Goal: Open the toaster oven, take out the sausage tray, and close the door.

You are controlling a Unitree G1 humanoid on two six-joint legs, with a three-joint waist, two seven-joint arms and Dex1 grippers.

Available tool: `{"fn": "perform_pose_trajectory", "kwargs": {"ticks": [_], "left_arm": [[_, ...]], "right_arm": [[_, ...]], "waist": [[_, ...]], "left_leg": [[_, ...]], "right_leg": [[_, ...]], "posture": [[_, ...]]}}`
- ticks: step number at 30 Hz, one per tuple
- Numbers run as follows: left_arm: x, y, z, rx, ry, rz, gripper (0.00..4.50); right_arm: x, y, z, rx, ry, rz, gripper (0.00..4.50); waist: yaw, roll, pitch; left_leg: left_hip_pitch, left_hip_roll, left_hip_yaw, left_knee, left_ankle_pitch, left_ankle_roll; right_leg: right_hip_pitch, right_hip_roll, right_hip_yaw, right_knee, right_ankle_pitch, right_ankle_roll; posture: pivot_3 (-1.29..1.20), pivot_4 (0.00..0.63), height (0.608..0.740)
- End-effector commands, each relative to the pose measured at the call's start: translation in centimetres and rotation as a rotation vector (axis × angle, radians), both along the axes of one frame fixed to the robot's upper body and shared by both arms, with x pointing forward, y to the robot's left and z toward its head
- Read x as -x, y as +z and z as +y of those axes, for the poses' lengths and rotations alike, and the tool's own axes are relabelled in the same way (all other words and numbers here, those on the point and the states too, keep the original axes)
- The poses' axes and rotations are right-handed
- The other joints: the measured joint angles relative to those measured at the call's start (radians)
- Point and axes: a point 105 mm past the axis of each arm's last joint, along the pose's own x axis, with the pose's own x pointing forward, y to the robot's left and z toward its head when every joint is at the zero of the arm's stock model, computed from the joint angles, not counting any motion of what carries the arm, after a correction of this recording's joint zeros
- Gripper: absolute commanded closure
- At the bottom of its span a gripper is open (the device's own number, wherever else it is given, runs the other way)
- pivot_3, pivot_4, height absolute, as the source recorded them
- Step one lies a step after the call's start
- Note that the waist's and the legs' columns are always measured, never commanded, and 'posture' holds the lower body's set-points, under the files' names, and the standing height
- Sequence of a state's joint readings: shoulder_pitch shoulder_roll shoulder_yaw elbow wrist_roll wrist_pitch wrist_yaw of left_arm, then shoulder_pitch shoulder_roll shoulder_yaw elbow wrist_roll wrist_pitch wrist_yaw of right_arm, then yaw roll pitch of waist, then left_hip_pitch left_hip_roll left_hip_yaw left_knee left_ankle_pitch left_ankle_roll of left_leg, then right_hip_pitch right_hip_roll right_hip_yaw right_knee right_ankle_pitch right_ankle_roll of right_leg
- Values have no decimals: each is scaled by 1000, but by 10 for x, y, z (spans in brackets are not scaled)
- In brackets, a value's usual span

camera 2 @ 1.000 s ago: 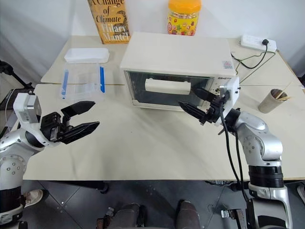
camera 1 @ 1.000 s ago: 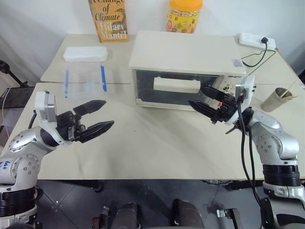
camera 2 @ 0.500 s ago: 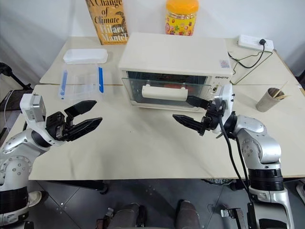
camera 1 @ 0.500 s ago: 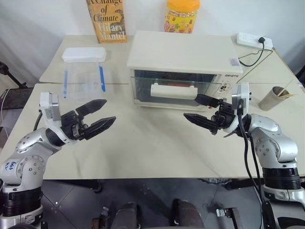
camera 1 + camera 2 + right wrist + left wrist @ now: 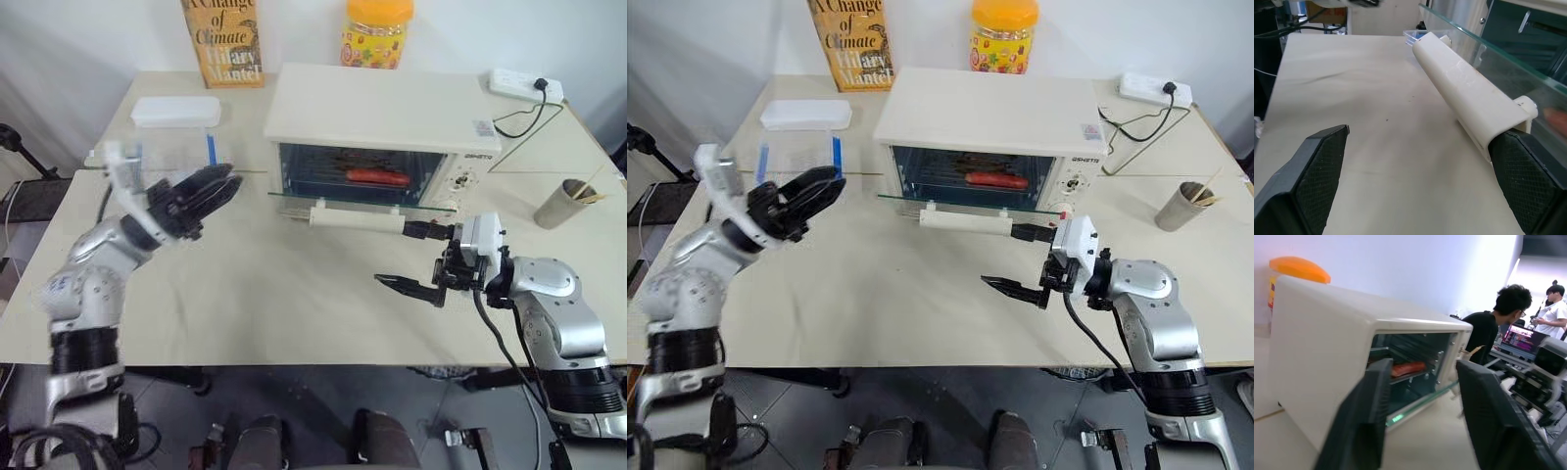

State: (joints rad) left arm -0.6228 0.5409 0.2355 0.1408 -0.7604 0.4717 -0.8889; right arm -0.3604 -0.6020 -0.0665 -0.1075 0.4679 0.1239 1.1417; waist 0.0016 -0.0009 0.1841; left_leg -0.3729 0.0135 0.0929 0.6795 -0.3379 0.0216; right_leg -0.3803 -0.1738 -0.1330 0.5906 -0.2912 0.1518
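glass door partway down, sausage showing inside

my right gripper [image 5: 416,259] hangs nearest, fingers spread wide and empty, one fingertip [image 5: 1528,174] touching the end of the door's bar handle [image 5: 357,219]. the door [image 5: 353,202] is folded only partway down, still slanting up from its hinge. my left gripper [image 5: 208,187] hovers off the oven's left side, fingers a modest way apart, holding nothing. beyond, the toaster oven [image 5: 382,108] stands open, the sausage tray [image 5: 376,180] on its rack inside, a red sausage on it.
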Motion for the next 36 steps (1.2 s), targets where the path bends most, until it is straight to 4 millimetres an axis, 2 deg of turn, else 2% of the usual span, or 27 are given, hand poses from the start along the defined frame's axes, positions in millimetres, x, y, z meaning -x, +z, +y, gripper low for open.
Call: {"fn": "perform_pose_trajectory", "kwargs": {"ticks": [1, 3, 4, 8, 11, 14, 21, 24, 26, 28, 31, 34, 36], "left_arm": [[-11, -1, -17, -51, -34, -22, 3623], [-19, -2, -28, -59, -44, -29, 4296], [-22, -3, -32, -65, -38, -38, 4459], [-27, -6, -42, -64, -60, -28, 4459], [-20, -20, -58, -125, -155, 11, 4459], [-18, -28, -58, -165, -170, 12, 4459], [-9, -58, -57, -209, -178, 50, 4459], [-3, -72, -57, -249, -181, 58, 4459], [2, -81, -58, -281, -188, 56, 4459], [4, -90, -59, -306, -174, 56, 4459], [6, -92, -60, -297, -155, 51, 4459], [8, -97, -58, -302, -120, 28, 4459], [8, -100, -55, -292, -90, 14, 4459]], "right_arm": [[2, 6, 1, 9, 10, -58, 0], [1, 5, 0, 9, 4, -64, 0], [1, 6, 0, 8, 2, -66, 0], [1, 6, -1, 4, -12, -71, 0], [2, 4, -7, 5, -53, -74, 0], [4, 0, -17, -20, -124, -52, 0], [49, -43, -79, 58, -392, 82, 0], [61, -47, -99, 87, -474, 95, 0], [60, -40, -106, 86, -521, 63, 0], [52, -25, -104, 75, -543, 11, 0], [43, -15, -94, 89, -529, -45, 0], [21, -2, -54, 138, -460, -109, 0], [2, 9, -34, 90, -503, -140, 0]], "waist": [[-1, 0, 0], [-1, 0, 0], [-2, 0, 0], [-4, 0, 0], [0, -1, 0], [14, -1, 0], [27, -1, 0], [23, -1, 0], [16, -1, 0], [7, -1, 0], [6, -1, 0], [0, -1, 0], [-1, -1, 0]], "left_leg": [[0, 0, 0, 0, 0, 0], [0, 0, 0, 0, 0, 0], [0, 0, 0, 0, 0, 0], [0, 1, 0, 0, 0, 0], [0, 1, 0, 1, 0, 0], [-1, 1, 0, 2, -1, 1], [-2, 1, 0, 3, -2, 2], [-1, 1, 0, 3, -2, 2], [2, 2, 1, 3, -2, 2], [4, 3, 0, 3, -2, 2], [4, 3, -2, 3, -2, 1], [3, 3, -1, 3, -2, 1], [2, 3, -2, 3, -2, 1]], "right_leg": [[0, 0, 0, 0, 0, 0], [0, 1, 0, 0, 0, 0], [0, 1, 0, 0, 0, 0], [0, 1, 0, 0, 0, 0], [0, 2, 0, 0, 0, 0], [0, 1, 0, 0, 0, 0], [1, 1, 0, -1, 0, 0], [2, 1, 0, -1, 0, 0], [3, 1, 3, 1, 0, 0], [3, 2, 4, 1, 1, -1], [2, 2, 5, 1, 1, -1], [1, 2, 4, 0, 1, -1], [0, 2, 6, 1, 1, -1]], "posture": [[0, 150, 740], [0, 150, 740], [0, 150, 740], [0, 150, 740], [0, 150, 740], [0, 150, 740], [0, 150, 740], [0, 150, 740], [0, 150, 740], [0, 150, 740], [0, 150, 740], [0, 150, 740], [0, 150, 740]]}}
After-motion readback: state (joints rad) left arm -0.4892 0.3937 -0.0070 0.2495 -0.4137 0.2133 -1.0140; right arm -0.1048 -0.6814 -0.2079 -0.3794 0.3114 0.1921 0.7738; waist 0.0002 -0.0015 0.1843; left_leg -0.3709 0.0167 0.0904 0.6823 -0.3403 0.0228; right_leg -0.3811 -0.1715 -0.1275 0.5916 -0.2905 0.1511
